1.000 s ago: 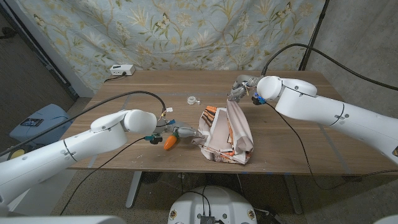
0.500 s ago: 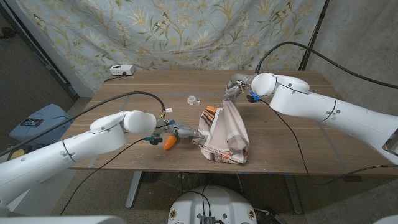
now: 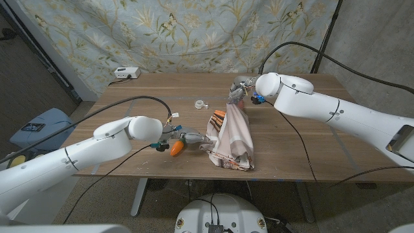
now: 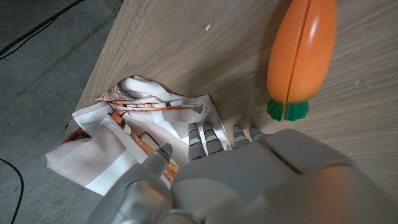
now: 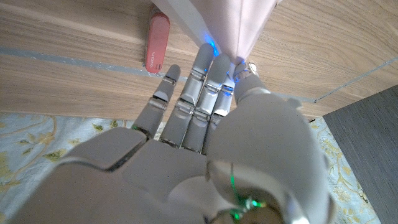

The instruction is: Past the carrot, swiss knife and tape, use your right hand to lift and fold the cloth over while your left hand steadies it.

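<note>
Over the past second the right hand (image 3: 238,90) had carried its pinched corner of the cloth (image 3: 229,139) leftward across the table (image 3: 304,139), drawing the raised fabric into a narrower peak above the heap, while the left hand (image 3: 189,137) stayed pressed on the cloth's edge just beside the carrot (image 3: 176,148). The pinch looked slight, so the corner could have slipped free mid-fold, or the pull could have dragged the heap from under the steadying fingers (image 4: 202,137). The swiss knife (image 5: 157,42) lay near the cloth's far side; how firmly the left hand gripped could not be told.
</note>
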Robot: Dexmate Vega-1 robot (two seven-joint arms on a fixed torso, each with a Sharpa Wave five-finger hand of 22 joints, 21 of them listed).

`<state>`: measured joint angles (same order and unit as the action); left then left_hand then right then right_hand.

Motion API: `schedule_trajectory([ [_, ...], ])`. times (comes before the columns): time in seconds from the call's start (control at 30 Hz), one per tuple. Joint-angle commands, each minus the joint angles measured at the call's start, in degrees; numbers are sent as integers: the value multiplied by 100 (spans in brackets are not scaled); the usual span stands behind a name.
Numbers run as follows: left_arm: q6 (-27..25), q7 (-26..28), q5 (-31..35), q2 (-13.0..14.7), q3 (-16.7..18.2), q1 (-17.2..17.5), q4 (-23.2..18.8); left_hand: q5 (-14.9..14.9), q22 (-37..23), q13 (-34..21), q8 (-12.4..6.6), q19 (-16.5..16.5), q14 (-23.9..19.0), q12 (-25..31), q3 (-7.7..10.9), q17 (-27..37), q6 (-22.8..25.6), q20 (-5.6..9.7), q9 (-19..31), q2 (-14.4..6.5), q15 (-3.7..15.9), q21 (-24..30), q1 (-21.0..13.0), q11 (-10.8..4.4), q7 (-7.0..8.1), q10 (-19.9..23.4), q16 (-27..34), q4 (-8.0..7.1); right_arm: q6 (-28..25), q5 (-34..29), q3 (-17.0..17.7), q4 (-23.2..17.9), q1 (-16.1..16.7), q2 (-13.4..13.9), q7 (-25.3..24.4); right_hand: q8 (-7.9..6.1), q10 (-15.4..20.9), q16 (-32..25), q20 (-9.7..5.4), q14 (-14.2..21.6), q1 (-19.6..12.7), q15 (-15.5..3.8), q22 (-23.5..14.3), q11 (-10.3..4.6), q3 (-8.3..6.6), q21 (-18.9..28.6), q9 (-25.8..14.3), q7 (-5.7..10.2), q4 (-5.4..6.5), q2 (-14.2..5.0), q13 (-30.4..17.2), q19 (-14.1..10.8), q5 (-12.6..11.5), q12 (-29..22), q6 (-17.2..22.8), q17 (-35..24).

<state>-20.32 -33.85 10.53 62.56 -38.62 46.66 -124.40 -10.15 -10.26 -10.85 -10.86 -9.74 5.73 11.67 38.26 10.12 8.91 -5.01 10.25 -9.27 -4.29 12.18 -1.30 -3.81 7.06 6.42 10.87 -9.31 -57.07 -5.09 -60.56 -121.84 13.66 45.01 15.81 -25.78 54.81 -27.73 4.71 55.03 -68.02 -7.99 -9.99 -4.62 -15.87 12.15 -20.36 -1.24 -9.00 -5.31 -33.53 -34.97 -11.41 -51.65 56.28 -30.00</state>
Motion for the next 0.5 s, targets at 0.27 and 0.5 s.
schedule_trajectory([
  [0.27,94,92,-135,19,2,66,64,-15,-22,-10,16,-565,-13,26,63,14,23,-2,16,-5,-2,-3,-71,33,13,22,-14,10,505,-302,-278,823,-395,-689,527,-15,3,14,12,43,-70,-385,-14,35,56,-6,-7,-31,11,-5,-3,-76,28,6,0,-39],
  [0.5,108,152,-222,78,60,127,63,-15,-22,-10,13,-558,-20,26,78,10,34,5,16,2,3,-2,-83,25,16,25,-15,23,614,-358,-371,1161,-468,-892,620,-13,-7,33,8,39,-68,-388,-14,32,73,-13,-10,-33,23,-15,-13,-73,30,6,-1,-46],
])
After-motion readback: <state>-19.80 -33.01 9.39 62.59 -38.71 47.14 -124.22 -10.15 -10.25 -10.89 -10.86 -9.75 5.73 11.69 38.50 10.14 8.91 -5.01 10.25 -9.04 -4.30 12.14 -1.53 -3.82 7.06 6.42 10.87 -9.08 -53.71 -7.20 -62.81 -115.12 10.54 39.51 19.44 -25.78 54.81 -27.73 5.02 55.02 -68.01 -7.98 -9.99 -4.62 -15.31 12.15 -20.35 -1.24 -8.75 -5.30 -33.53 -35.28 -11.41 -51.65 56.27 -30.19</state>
